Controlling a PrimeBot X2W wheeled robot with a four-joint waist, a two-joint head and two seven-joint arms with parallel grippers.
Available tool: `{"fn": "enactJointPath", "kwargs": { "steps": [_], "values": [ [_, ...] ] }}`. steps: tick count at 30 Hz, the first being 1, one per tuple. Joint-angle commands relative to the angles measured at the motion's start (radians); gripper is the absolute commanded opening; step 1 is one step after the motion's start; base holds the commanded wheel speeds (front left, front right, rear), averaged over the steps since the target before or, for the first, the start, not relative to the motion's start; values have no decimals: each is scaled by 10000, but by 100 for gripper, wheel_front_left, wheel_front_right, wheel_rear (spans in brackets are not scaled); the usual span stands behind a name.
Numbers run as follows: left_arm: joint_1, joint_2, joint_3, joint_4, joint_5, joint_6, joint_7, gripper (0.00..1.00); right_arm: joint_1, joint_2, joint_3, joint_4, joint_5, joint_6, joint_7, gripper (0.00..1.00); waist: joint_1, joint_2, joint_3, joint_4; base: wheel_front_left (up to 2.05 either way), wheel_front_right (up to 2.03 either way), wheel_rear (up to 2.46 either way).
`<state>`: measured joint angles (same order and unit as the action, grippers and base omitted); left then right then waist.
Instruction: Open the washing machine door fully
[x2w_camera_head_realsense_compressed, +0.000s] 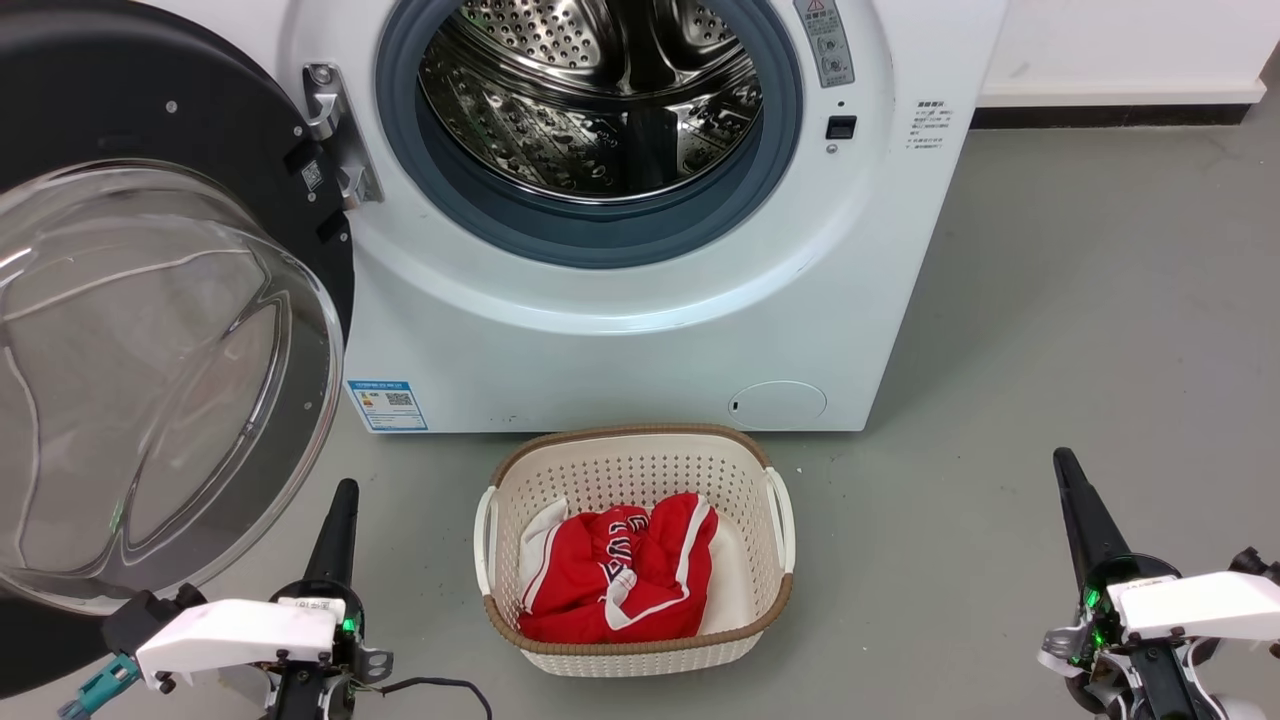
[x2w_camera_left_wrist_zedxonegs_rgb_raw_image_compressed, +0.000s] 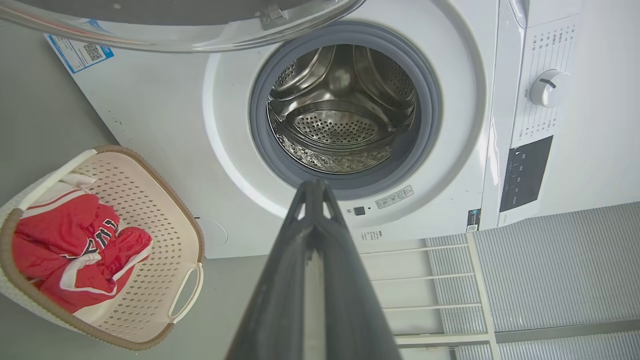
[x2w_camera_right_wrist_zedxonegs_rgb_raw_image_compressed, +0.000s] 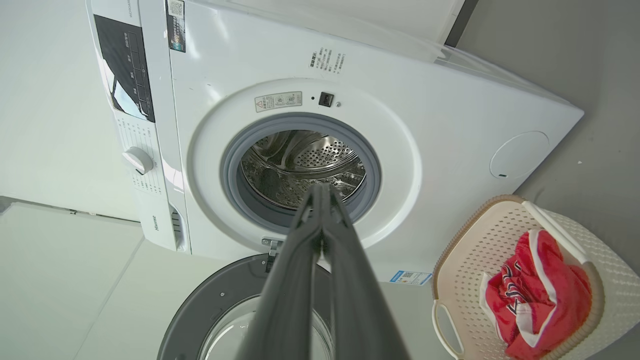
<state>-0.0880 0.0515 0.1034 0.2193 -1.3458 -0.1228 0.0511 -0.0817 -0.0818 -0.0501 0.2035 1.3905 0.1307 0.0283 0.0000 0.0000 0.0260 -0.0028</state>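
1. The door (x2w_camera_head_realsense_compressed: 170, 380) stands swung out to the washer's left. It hangs off its hinge (x2w_camera_head_realsense_compressed: 335, 140) with the glass bowl bulging toward the head camera, and the drum (x2w_camera_head_realsense_compressed: 600, 90) mouth is fully exposed.
2. The left gripper (x2w_camera_head_realsense_compressed: 345, 495) is low, near the door's lower edge and not touching it. Its fingers are pressed together on nothing.
3. The right gripper (x2w_camera_head_realsense_compressed: 1066, 462) is well apart, over the floor on the right. Its fingers are pressed together too, and it is empty.
4. A basket (x2w_camera_head_realsense_compressed: 630, 435) of red clothing stands before the washer, between the two grippers.
5. My read on handling: the door is rigid and fairly heavy, and it turns only about that hinge. The glossy black ring looks slippery, and the glass is the part to spare.
6. The best purchase looks like the ring's rim farthest from the hinge, for the most leverage. A closed-finger push there should do, with no pinch.
7. It looks nearly done, and any last swing suits the left arm.
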Motion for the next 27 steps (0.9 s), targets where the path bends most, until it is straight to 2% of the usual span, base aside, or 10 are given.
{"fn": "enactJointPath", "kwargs": {
  "steps": [1,27],
  "values": [
    [-192,3,36,-1,-238,-38,68,0,-169,-24,-33,21,243,1,69,0,0,0,-11,2,0,0,0],
    [-229,-13,115,234,-2236,-86,547,0,-242,36,-223,340,2134,0,479,0,0,0,-181,22,0,0,0]
  ]
}}
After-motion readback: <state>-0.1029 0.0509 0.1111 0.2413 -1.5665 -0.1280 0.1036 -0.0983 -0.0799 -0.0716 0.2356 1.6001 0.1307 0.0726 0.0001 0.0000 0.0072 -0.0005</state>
